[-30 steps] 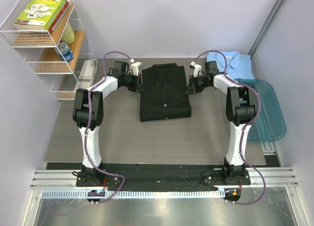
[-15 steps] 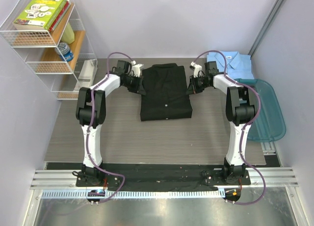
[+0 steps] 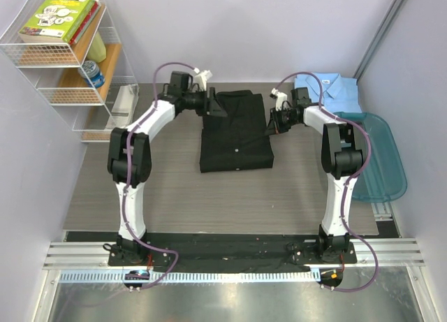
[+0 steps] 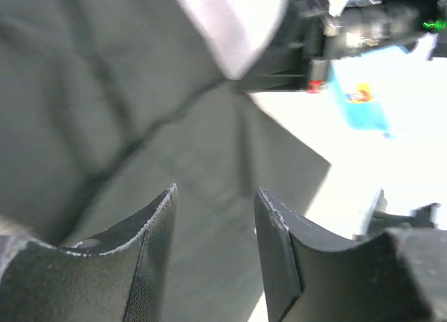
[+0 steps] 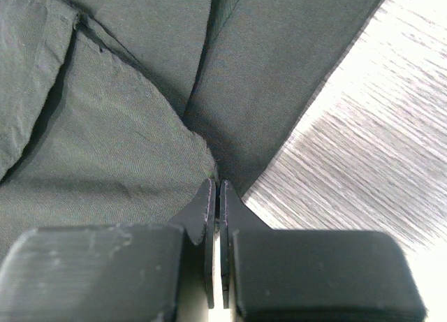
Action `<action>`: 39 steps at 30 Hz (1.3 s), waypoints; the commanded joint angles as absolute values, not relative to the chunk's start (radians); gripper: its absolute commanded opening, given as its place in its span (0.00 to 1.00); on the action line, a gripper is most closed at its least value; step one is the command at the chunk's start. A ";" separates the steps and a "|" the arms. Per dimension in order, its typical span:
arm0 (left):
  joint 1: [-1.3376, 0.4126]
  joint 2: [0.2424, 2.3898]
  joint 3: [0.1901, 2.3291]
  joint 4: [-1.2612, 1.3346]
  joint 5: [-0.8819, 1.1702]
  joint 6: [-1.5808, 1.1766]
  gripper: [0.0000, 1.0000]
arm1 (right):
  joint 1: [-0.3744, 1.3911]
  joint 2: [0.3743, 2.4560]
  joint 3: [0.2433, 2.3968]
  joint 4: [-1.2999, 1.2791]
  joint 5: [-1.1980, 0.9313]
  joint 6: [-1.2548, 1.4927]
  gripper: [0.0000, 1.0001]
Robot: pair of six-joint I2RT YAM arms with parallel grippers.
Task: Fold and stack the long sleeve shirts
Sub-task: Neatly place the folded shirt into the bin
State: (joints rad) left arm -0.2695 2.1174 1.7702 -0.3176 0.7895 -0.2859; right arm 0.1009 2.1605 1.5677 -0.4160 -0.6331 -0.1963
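Grey wood-grain table (image 3: pixel 174 189), enclosed by pale walls. The black shirt (image 3: pixel 234 137), folded into a rectangle, lies at the middle of the far half with its collar away from the arm bases. A folded light blue shirt (image 3: pixel 328 91) lies to its far right, apart from it and partly crossed by the right arm and its cable. A teal tub (image 3: pixel 380 168) sits to the black shirt's right, and a wire shelf (image 3: pixel 63 63) holding books (image 3: pixel 59 18) to its left. Left gripper (image 3: pixel 216 104) hangs over the black shirt's far left corner, fingers apart, gripping nothing. Right gripper (image 3: pixel 269 123) rests at the shirt's right edge, fingers together; whether cloth is pinched cannot be told.
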 commanded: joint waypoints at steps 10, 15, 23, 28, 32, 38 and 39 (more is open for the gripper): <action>-0.400 2.368 1.787 -0.285 0.773 -0.528 0.44 | 0.109 2.158 1.643 -0.413 -0.647 -0.157 0.03; -0.402 2.398 1.779 -0.324 0.733 -0.488 0.43 | 0.109 2.091 1.689 -0.483 -0.682 -0.112 0.32; -0.402 2.407 1.789 -0.334 0.718 -0.472 0.43 | 0.161 1.990 1.669 -0.534 -0.880 0.090 0.52; -0.402 2.408 1.779 -0.334 0.712 -0.469 0.43 | 0.222 2.014 1.591 -0.532 -0.946 0.161 0.46; -0.403 2.408 1.766 -0.334 0.704 -0.466 0.43 | 0.229 2.036 1.484 -0.551 -0.966 0.147 0.43; -0.403 2.411 1.763 -0.334 0.689 -0.471 0.43 | 0.236 2.075 1.375 -0.661 -0.924 0.028 0.40; -0.403 2.416 1.764 -0.334 0.689 -0.471 0.43 | 0.236 2.083 1.365 -0.663 -0.913 0.017 0.39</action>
State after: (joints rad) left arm -0.4110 2.3871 1.7790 -0.2825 0.8040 -0.5125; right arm 0.2413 2.0682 1.4040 -0.5896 -0.9314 0.0872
